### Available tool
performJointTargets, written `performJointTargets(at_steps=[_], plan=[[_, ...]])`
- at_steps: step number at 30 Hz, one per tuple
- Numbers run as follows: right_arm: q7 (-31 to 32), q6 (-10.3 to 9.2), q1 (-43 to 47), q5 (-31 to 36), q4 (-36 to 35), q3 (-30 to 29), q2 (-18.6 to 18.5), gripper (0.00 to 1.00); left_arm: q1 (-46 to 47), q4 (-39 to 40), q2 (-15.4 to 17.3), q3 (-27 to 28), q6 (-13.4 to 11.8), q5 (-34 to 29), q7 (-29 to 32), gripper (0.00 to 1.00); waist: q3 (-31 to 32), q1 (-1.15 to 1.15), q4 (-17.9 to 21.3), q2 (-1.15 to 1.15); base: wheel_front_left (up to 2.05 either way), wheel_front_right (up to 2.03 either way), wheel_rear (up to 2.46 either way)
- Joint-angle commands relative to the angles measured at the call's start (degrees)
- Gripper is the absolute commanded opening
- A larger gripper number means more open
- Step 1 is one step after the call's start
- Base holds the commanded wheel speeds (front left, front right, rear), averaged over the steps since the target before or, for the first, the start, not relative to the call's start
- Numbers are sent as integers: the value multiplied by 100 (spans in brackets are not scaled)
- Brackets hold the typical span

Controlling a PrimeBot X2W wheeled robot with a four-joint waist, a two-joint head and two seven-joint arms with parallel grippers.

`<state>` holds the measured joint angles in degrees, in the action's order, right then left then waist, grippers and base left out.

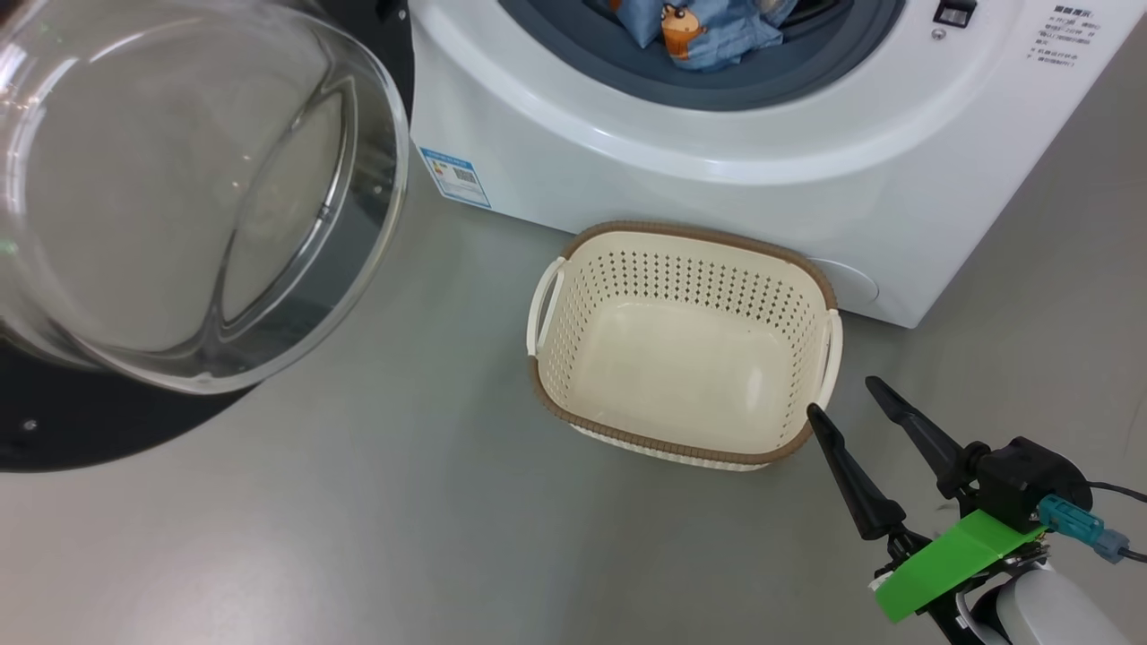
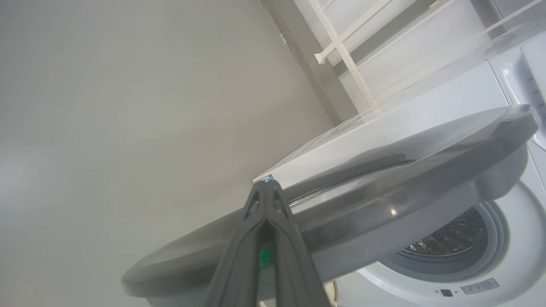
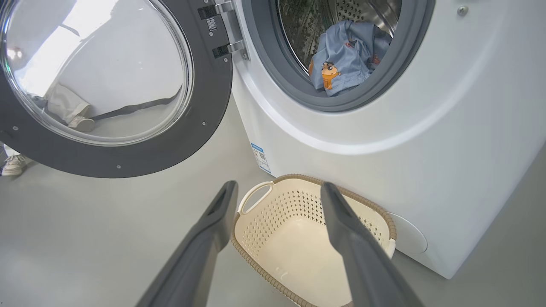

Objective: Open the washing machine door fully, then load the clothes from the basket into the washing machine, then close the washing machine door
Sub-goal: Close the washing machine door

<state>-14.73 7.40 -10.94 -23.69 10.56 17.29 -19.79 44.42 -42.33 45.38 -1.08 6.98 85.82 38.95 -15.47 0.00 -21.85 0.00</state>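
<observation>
Loading appears complete: we see the clothes (image 1: pixel 708 36) inside the washing machine (image 1: pixel 717 179), the basket (image 1: pixel 699 235) empty. For closing, the washing machine door (image 1: pixel 179 206) stands open at upper left, nearer the left gripper (image 2: pixel 265 186), pinched closed and empty; the right gripper (image 1: pixel 840 394), lower right, is fully spread, holding nothing.

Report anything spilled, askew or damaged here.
Nothing spilled or damaged. The basket stands upright and empty, and the washing machine door hangs open. One thing to watch: the clothes lie at the front, close to the gasket.
</observation>
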Motion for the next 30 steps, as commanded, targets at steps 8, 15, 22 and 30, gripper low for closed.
performJointTargets(at_steps=[8,15,22,30], plan=[[-27,9,22,34,-99,60,44,100,-198,577,92,-46,51,166,345,0,158,0,-13,0,0,0,0],[-27,9,32,28,-108,38,63,100,-330,908,70,-74,51,276,482,0,234,0,-3,0,0,0,0],[-27,9,98,18,-112,-10,104,100,-568,1378,42,-49,51,499,758,0,356,0,26,0,0,0,0],[-27,9,209,14,-119,-91,165,100,-840,2261,-29,-103,51,694,1232,0,534,0,87,0,0,0,0]])
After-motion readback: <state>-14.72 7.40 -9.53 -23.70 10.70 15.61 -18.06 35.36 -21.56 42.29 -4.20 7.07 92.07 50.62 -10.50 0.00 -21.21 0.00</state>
